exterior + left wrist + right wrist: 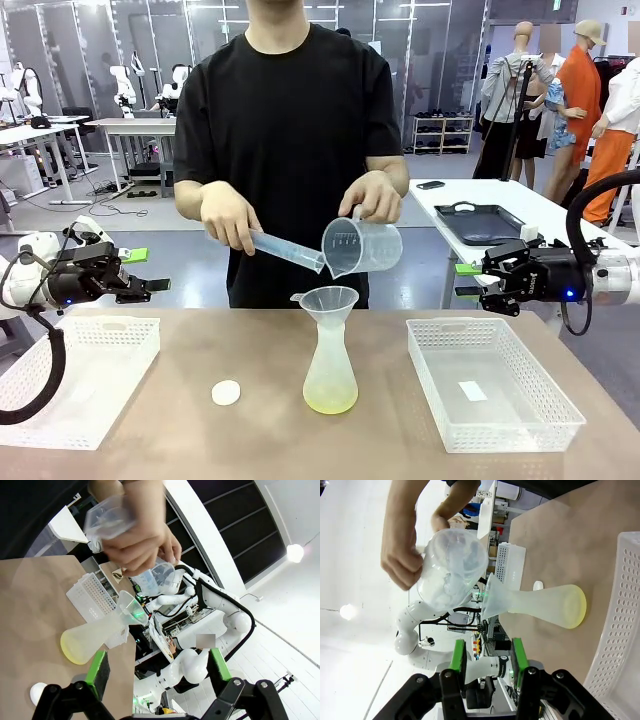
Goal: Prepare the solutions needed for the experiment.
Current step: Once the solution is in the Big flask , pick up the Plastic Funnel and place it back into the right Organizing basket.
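Note:
The solution (330, 402) is a thin pale yellow-green layer at the bottom of a frosted flask (330, 365) at the table's middle. A clear funnel (322, 298) sits in the flask's neck. Above it, a person tilts a graduated cylinder (285, 250) against the lip of a clear measuring jug (360, 247). My left gripper (145, 271) hovers open and empty over the left basket. My right gripper (466, 281) hangs open and empty above the right basket. The left wrist view shows the flask (92, 637) beyond my gripper (157, 670). In the right wrist view the flask (545, 605) and jug (452, 570) lie ahead of my gripper (487, 655).
A white perforated basket (75, 375) stands at the left, another (490, 385) at the right holding a small white slip. A small white round disc (226, 393) lies left of the flask. The person stands close against the far edge.

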### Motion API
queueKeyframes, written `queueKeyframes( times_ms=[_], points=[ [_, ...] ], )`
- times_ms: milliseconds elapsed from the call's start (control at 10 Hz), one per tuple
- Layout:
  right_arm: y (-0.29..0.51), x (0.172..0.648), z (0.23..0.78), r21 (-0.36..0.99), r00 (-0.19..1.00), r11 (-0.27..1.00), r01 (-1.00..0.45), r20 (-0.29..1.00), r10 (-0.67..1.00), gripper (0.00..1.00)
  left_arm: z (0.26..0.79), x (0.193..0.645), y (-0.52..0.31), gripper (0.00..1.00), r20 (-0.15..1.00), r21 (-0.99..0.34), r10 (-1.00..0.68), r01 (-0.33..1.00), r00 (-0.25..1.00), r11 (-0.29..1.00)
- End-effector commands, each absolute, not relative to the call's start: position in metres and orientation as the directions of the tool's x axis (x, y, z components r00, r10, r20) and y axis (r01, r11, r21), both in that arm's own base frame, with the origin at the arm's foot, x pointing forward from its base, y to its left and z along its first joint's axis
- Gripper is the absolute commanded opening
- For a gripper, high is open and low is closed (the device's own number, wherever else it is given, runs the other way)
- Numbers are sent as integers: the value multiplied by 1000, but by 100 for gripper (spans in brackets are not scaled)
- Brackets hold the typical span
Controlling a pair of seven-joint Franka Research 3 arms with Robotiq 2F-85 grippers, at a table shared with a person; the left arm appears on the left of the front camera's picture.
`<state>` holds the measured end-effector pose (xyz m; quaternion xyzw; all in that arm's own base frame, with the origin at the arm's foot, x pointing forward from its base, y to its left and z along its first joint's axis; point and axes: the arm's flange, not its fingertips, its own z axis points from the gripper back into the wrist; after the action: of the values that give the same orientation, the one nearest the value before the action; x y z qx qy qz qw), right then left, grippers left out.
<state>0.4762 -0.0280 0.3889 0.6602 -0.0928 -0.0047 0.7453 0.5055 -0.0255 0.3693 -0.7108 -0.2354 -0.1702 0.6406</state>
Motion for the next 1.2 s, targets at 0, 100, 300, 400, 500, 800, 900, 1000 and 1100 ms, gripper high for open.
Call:
queueKeyframes(
  times_ms=[0, 100, 300, 400, 500, 800, 900, 1000, 1100],
  points=[
    [-28, 476, 389, 985, 982, 128, -118, 135, -129, 47, 369, 504, -26, 100, 550, -829, 104, 557, 829, -50],
    [-28, 476, 389, 985, 982, 128, -118, 135, -129, 47, 369, 504, -26, 100, 550, -829, 104, 557, 829, -50],
    [-28, 476, 389, 985, 982, 128, -118, 135, -129, 47, 369, 504, -26, 100, 550, -829, 104, 557, 829, -50],
    [-28, 476, 389, 985, 982, 128, -118, 135, -129, 47, 369, 504, -26, 100, 550, -829, 104, 557, 829, -50],
    [-28, 476, 389, 985, 982, 128, -118, 135, -129, 47, 369, 504, -26, 100, 550, -829, 104, 557, 829, -50],
    [-21, 477, 397, 976, 981, 169, -141, 160, -110, 47, 369, 504, -26, 100, 550, -829, 104, 557, 829, -50],
    [-13, 478, 407, 959, 980, 239, -152, 178, -88, 47, 369, 504, -26, 100, 550, -829, 104, 557, 829, -50],
    [-4, 478, 420, 937, 980, 312, -158, 188, -68, 47, 369, 504, -26, 100, 550, -829, 104, 557, 829, -50],
    [5, 480, 435, 914, 981, 374, -158, 189, -47, 47, 369, 504, -26, 100, 550, -829, 104, 557, 829, -50]
  ],
)
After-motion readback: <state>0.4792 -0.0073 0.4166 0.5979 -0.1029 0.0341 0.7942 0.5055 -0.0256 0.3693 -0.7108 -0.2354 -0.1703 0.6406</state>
